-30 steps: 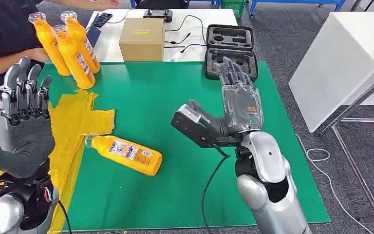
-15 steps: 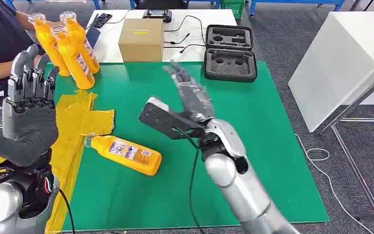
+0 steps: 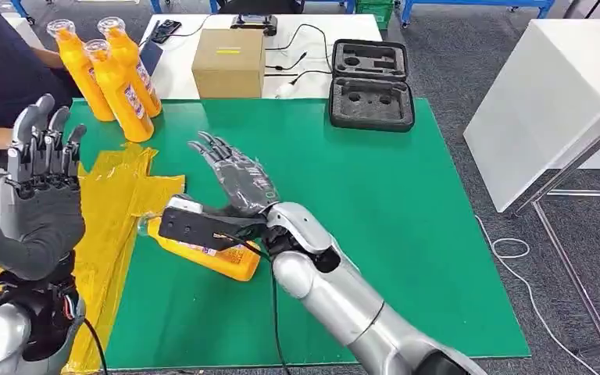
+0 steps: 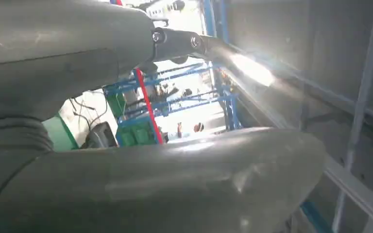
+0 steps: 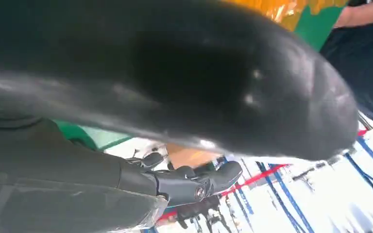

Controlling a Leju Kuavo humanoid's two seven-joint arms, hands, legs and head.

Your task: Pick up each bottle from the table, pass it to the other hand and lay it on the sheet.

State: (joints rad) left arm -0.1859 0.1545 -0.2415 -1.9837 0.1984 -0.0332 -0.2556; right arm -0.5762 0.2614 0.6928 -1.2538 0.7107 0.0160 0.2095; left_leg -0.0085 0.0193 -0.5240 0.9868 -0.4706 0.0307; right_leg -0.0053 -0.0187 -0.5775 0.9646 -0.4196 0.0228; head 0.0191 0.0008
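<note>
Barely started imo: one bottle (image 3: 203, 248) lies on the green surface (image 3: 406, 234), off the yellow sheet (image 3: 117, 203). Right hand (image 3: 234, 176) and left hand (image 3: 39, 191) both spread, holding nothing.

Both arms were silver, with black joints – the right hand (image 3: 238, 181) and left hand (image 3: 41, 205) wore grey covers, fingers darker, thin black cables trailing from each wrist.

Premises present as a robotics test lab or workshop. A green mat-covered work table (image 3: 375, 195) stands on grey carpet flooring (image 3: 469, 70). Behind it, a white bench (image 3: 297, 47) carries a brown cardboard box (image 3: 228, 62), an open black foam-lined equipment case (image 3: 371, 82) and loose black cables (image 3: 301, 58). Blue metal racking (image 4: 175, 92) lines the background.
</note>
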